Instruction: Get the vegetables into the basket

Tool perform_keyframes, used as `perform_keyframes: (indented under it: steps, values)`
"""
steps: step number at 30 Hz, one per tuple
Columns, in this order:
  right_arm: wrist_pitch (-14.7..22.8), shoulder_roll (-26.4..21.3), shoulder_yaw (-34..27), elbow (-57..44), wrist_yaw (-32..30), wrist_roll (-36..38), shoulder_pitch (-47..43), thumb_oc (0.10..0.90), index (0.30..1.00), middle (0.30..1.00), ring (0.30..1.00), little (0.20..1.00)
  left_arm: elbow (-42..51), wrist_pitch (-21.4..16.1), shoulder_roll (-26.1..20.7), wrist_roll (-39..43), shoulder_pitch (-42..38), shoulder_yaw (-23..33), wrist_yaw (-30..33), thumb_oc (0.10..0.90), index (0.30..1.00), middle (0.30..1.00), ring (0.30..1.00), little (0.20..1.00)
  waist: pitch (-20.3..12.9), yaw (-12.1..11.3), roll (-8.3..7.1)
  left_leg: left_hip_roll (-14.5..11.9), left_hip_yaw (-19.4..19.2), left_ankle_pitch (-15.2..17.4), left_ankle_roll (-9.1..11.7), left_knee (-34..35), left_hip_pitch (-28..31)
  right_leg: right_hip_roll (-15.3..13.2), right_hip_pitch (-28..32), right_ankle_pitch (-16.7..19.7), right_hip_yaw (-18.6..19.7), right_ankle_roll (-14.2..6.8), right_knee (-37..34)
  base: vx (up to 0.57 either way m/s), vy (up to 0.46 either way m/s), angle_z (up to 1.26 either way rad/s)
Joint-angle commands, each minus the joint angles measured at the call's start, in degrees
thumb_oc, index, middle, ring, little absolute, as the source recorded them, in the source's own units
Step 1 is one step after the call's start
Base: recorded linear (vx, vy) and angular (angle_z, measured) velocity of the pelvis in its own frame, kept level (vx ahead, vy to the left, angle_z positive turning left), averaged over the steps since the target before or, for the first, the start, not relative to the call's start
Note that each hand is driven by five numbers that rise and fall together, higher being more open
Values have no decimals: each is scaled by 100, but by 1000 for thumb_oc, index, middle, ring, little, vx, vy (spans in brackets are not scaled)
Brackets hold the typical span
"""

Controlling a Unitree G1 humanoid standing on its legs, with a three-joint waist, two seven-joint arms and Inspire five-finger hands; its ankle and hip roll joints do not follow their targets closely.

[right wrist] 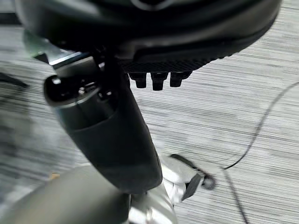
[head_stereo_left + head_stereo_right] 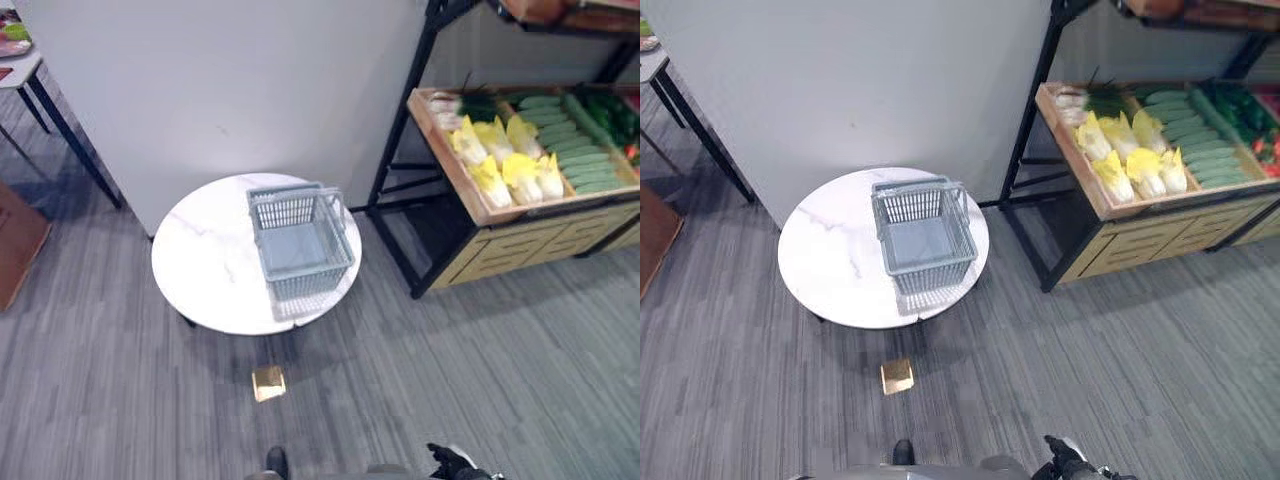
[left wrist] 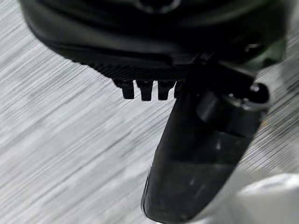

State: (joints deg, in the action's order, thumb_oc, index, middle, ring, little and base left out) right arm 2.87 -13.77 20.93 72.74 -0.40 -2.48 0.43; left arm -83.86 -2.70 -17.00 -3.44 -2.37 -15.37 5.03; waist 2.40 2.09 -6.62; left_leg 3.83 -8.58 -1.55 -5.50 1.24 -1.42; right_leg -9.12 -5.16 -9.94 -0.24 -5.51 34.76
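A grey plastic basket (image 2: 298, 245) stands on the right half of a round white marble table (image 2: 205, 260), its handles folded down and only its bare bottom showing inside. The vegetables lie in a wooden crate (image 2: 470, 190) on a black shelf rack to the right: yellow-white cabbages (image 2: 505, 160), green cucumbers (image 2: 575, 150) and dark leafy greens (image 2: 482, 105). My right hand (image 2: 455, 463) hangs low at the bottom edge, far from table and crate. In the wrist views, my left hand (image 3: 201, 154) and right hand (image 1: 112, 135) hang over the carpet, fingers relaxed and holding nothing.
A small tan block (image 2: 268, 382) lies on the grey carpet just before the table. A white wall panel (image 2: 220, 80) stands behind it. Another table (image 2: 25, 75) is at the far left, with a brown board (image 2: 15, 245) below it.
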Motion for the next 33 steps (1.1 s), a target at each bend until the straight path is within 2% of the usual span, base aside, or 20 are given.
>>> perform_keyframes:
  steps: [1,2,3,5,6,8,9,12,15,18,20,21,23,24,26,27,29,30,32,33]
  values:
    - [87,25,160,-27,61,-90,-480,900,1000,1000,1000,1000,-40,49,-100,-85,-60,367,32,900,1000,1000,1000,1000,412,-208,152,-484,46,76,464,-281,-328,-328,280,2239,124,-419,-1805,194,427,-1]
    - [91,48,183,-95,66,-72,-477,900,1000,1000,1000,1000,-79,76,-143,-122,-54,396,15,900,1000,1000,1000,1000,456,-198,168,-461,28,162,408,-231,-142,-332,115,2280,-36,-380,-1485,218,368,-22]
    - [85,-63,189,-134,59,-95,-501,900,1000,1000,1000,1000,166,25,-89,-23,-16,335,13,900,1000,1000,1000,1000,563,-176,321,-438,73,197,377,-91,71,-144,-313,2018,-287,-273,-1522,186,247,-14]
    - [85,-68,189,-134,60,-95,-501,900,1000,1000,1000,1000,167,26,-85,-22,-16,334,13,900,1000,1000,1000,1000,580,-166,325,-438,85,200,382,-81,97,-146,-292,1998,-301,-269,-1508,95,71,7]
    - [82,-122,155,-122,30,-111,-536,900,1000,1000,1000,1000,179,22,-6,10,-28,257,-2,900,1000,1000,1000,1000,650,-135,372,-437,115,231,409,8,231,-115,-434,1803,-609,-264,-1931,117,-1,18]
    - [85,-146,131,-88,6,-95,-558,900,1000,1000,1000,1000,156,25,63,1,-40,200,-24,900,1000,1000,1000,1000,701,-71,372,-417,167,284,448,46,354,-71,-509,1815,-715,-308,-2381,204,-55,12]
    - [79,-158,117,-78,-10,-80,-556,900,1000,1000,1000,1000,134,9,95,-20,-52,188,-41,900,1000,1000,1000,1000,731,24,365,-412,285,358,509,74,491,2,-658,1904,-574,-370,-2778,249,-113,8]
    - [67,-184,140,-90,20,-124,-503,900,1000,1000,1000,1000,133,-15,137,-41,-30,190,-76,900,1000,1000,1000,1000,735,92,362,-439,438,501,595,29,655,67,-662,1985,-461,-382,-3131,226,-170,41]
    - [67,-250,178,-57,29,-161,-507,900,1000,1000,1000,1000,118,-17,218,-21,-24,198,-75,900,1000,1000,1000,1000,632,58,421,-526,481,544,695,-39,650,147,-453,1931,-585,-282,-3350,124,-181,60]
    - [98,-389,172,-83,3,-82,-575,900,1000,1000,1000,1000,135,7,267,15,-66,129,-59,900,1000,1000,1000,1000,589,91,552,-747,591,556,880,-397,528,300,-397,1677,-686,-103,-3192,104,-218,48]
    - [107,-512,71,-15,-57,-9,-614,900,1000,1000,1000,1000,161,-1,331,45,-103,61,-50,900,1000,1000,1000,1000,589,114,650,-807,656,415,994,-604,456,378,-324,1553,-749,-3,-3168,112,-208,0]
    - [107,-513,71,-15,-56,-8,-613,900,1000,1000,1000,1000,161,-1,333,45,-104,61,-50,900,1000,1000,1000,1000,588,116,652,-808,660,417,995,-609,452,379,-326,1552,-752,-2,-3167,121,-168,-18]
    - [109,-620,-2,108,-104,23,-629,900,1000,1000,1000,1000,228,-24,393,114,-166,-8,-26,900,1000,1000,1000,1000,642,91,696,-708,922,143,1139,-1196,239,440,-204,1452,-733,127,-3176,135,-126,-18]
    - [102,-646,-9,145,-116,16,-633,900,1000,1000,1000,1000,245,-26,404,128,-181,-28,-25,900,1000,1000,1000,1000,661,85,703,-696,982,82,1153,-1217,185,438,-175,1434,-719,137,-3195,86,-40,-20]
    - [90,-667,-26,179,-120,12,-618,900,1000,1000,1000,1000,263,-27,417,157,-196,-48,-27,900,1000,1000,1000,1000,681,107,698,-731,998,35,1160,-1163,103,410,-135,1410,-722,137,-3222,48,34,-17]
    - [67,-686,-85,243,-153,31,-594,900,1000,1000,1000,1000,274,-39,439,163,-212,-83,18,900,1000,1000,1000,1000,663,107,649,-883,949,116,1120,-803,-143,261,-63,1373,-682,63,-3298,59,62,-2]
    - [67,-686,-85,244,-153,31,-593,900,1000,1000,1000,1000,273,-40,439,163,-211,-84,18,900,1000,1000,1000,1000,664,104,648,-883,946,120,1119,-802,-137,261,-61,1369,-678,62,-3297,80,99,16]
    - [59,-694,-97,263,-175,-12,-579,900,1000,1000,1000,1000,243,-43,464,150,-219,-100,65,900,1000,1000,1000,1000,650,60,705,-1082,1033,-139,1133,-319,-396,209,-10,1325,-561,10,-3324,99,136,23]
    - [72,-692,-103,245,-165,-20,-576,900,1000,1000,1000,1000,241,-58,460,161,-212,-91,68,900,1000,1000,1000,1000,649,39,735,-1084,1058,-221,1141,-267,-426,202,3,1320,-493,-11,-3320,110,162,5]
    - [71,-675,-91,241,-153,-30,-587,900,1000,1000,1000,1000,234,-47,451,166,-193,-68,58,900,1000,1000,1000,1000,639,25,750,-1081,1052,-163,1123,-223,-346,218,7,1294,-415,-2,-3294,109,255,-43]
